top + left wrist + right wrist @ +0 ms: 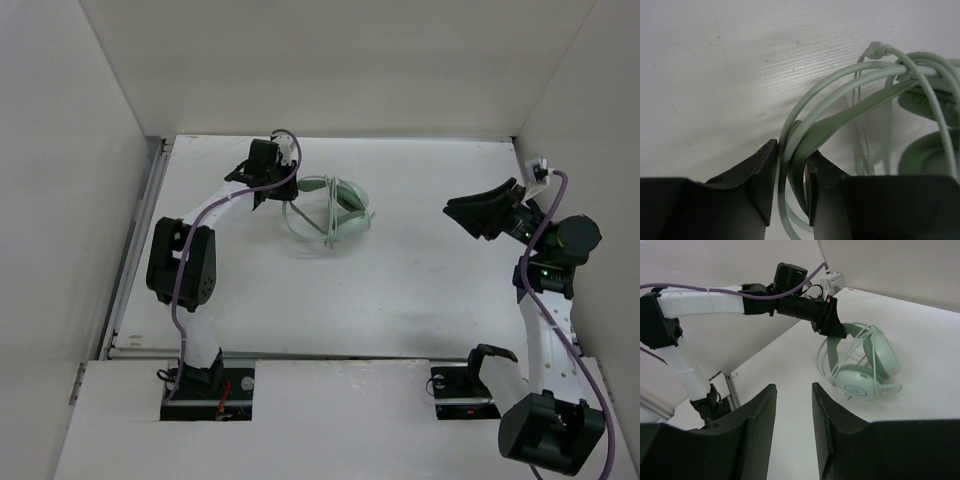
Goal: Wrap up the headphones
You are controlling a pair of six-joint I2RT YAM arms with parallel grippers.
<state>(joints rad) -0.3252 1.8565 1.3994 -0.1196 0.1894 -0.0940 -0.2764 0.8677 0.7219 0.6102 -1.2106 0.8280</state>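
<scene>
Top external view: headphones (pixel 335 215) lie on the white table (pixel 420 300), in the upper centre of the frame, a little left of the middle.
Left gripper, position: left gripper (pixel 275 195) sits at the upper-left edge of the headphones and meets them there. Its arm curves up from the lower left of the frame.
Left wrist view: headband (pixel 840 125) and a loop of the thin pale cable (pixel 812 102) run down between the two black fingers (pixel 755 180) at the lower middle of the frame. Together they fill the gap, with the cable against the left-hand finger and the band against the right-hand one.
Left gripper, state: jaws are narrow around the band and cable. Cannot tell whether they are squeezing or only touching.
Earcups: earcups (pixel 922 155) are at the right edge of the left wrist frame, partly cut off, with cable strands crossing over them.
Right wrist view: headphones are right of centre and rest on the table. One of the earcups faces the camera with the other behind it. The cable is looped several times round cups and band. The left gripper meets the band at its top.
Right gripper, position: right gripper (pixel 465 220) is at the right of the top frame, well apart from the headphones, tips pointing toward them.
Right gripper, state: jaws are parted, with nothing between them.
</scene>
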